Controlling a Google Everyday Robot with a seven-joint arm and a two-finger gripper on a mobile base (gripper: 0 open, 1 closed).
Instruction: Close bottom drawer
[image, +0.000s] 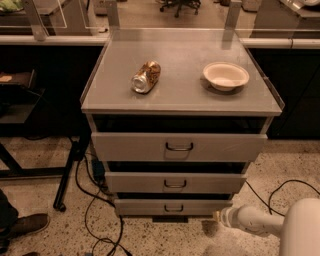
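At the cabinet's (182, 57) foot, bottom drawer (145, 206) seems ajar, gripper (219, 216) beside it.

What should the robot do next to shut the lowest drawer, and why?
Probably slide the gripper left, onto the front of the bottom drawer, then push inward. The gripper sits low by that drawer's right end, not squarely on the panel, and a dark gap above the panel suggests the drawer is not fully in.

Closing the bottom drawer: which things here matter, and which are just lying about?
Job: bottom drawer; gripper, low by its right end.
Lying about: drinks can on its side and white bowl, both on the cabinet top.
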